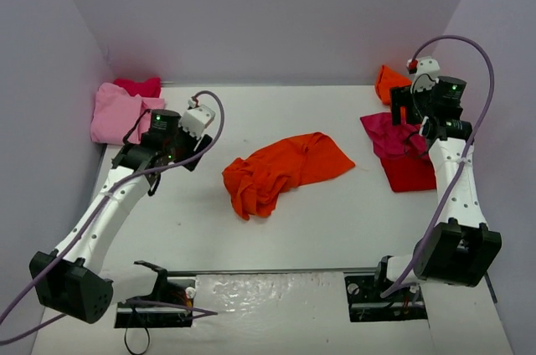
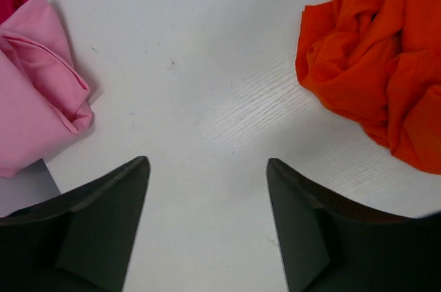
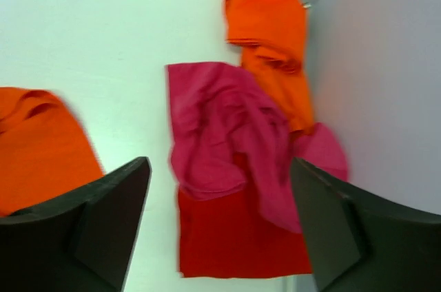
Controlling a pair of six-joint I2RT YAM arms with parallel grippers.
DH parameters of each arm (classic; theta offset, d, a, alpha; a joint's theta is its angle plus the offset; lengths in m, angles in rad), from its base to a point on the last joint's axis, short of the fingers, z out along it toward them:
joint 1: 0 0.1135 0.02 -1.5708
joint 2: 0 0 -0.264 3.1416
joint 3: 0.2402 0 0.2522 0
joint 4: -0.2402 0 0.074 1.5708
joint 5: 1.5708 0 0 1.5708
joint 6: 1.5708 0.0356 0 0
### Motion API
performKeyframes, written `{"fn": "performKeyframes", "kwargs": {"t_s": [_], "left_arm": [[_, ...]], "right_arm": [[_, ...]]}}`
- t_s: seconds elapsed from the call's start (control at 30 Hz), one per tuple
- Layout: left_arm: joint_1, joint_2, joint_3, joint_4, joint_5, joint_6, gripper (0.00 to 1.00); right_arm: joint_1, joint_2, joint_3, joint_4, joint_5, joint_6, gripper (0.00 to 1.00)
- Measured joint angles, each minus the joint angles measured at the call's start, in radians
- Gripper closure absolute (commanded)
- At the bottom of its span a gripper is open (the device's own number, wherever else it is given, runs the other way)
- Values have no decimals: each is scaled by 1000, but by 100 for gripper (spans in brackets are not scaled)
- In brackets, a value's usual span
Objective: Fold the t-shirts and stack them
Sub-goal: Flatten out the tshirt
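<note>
1. The left gripper is hovering wide open over the table, gripping nothing, between the pink shirt and the crumpled orange shirt
2. The right gripper is gaping wide, empty, above the magenta shirt lying on the red shirt

White wood-grain surface. At centre, a crumpled orange t-shirt. In the far left corner, a light pink t-shirt. At far right, a red t-shirt lying flat under a magenta t-shirt, with a second orange t-shirt just behind.
</note>
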Motion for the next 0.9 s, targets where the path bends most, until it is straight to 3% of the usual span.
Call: {"fn": "performKeyframes", "kwargs": {"t_s": [0.07,0.3,0.4,0.43,0.53,0.57,0.77,0.9], "left_arm": [[50,-19,0,11,39,-44,54],[156,6,5,21,182,-159,59],[159,14,-8,37,202,-176,59],[158,10,-17,46,207,-177,51],[158,-7,-58,64,226,-168,9],[158,-12,-71,65,233,-168,3],[158,-3,-117,91,251,-146,3],[159,7,-117,100,278,-131,3]], "right_arm": [[0,1,-25,-7,-54,6,35],[0,2,-102,0,-177,30,26],[-5,-7,-156,40,-163,45,1],[-10,-17,-180,64,-151,62,0],[-24,-57,-236,125,-106,92,0],[-27,-67,-242,137,-95,99,0],[-46,-77,-243,187,-114,123,0],[-46,8,-186,163,-160,134,0]]}}
